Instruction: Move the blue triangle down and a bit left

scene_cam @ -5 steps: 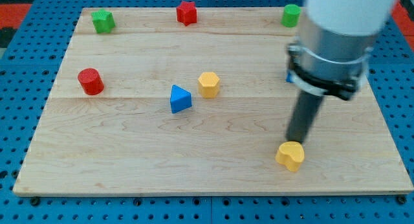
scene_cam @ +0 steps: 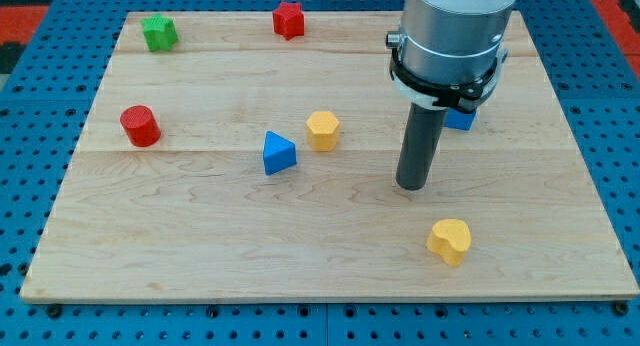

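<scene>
red cylinder (scene_cam: 140, 125) at view's left | blue triangle (scene_cam: 279, 153) mid-desk (scene_cam: 200, 246), apex toward view's top, no clear long axis | yellow hexagon (scene_cam: 322, 130) just right of it | tip (scene_cam: 411, 186) well right of triangle; end effector is a bare rod, nothing gripped | yellow heart (scene_cam: 449, 240) below-right

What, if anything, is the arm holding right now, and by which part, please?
Nothing is held. My tip rests on bare board, apart from every block, to the view's right of the blue triangle.
</scene>
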You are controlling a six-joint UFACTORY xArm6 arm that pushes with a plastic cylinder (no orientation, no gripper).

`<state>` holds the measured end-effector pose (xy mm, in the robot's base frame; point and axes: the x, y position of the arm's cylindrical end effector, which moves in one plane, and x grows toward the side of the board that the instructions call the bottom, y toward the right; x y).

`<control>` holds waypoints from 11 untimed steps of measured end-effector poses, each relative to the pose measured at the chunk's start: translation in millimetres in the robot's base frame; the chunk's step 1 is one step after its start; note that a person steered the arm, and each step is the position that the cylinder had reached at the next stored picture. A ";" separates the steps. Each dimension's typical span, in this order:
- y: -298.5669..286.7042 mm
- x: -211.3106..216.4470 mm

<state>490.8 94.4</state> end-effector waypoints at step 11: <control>-97.1 55.8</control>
